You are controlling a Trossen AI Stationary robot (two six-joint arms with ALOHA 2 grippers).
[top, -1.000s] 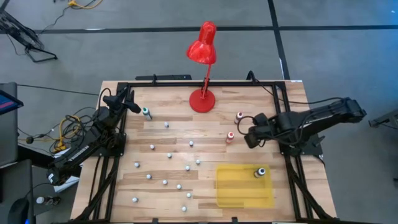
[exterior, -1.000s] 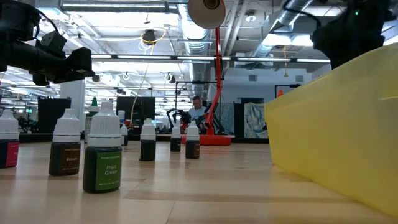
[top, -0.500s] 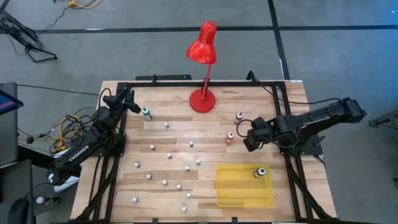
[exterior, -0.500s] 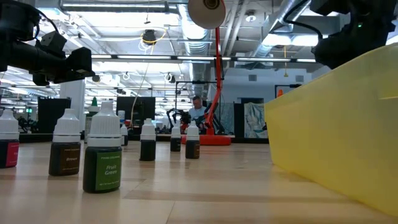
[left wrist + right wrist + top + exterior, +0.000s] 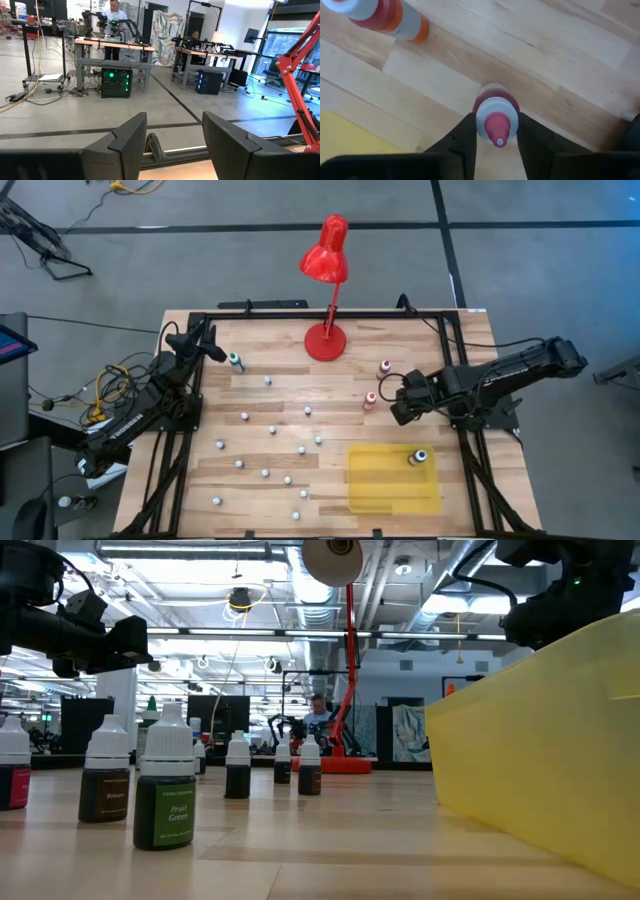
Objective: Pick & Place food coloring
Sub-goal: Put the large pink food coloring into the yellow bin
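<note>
Right gripper [image 5: 492, 131] jaws pinch a red food coloring bottle [image 5: 495, 116].

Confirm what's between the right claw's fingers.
A red-tipped bottle sits between the right claw fingers, which touch its sides. Seen in the right wrist view.

You see the table [image 5: 330, 380] lit bright and even from above, with only small soft shadows. In the low view, long ceiling lights [image 5: 200, 552] glare white and the near yellow bin [image 5: 545, 740] looks blurry. In the right wrist view, the close red bottle [image 5: 496, 120] looks soft.
</note>
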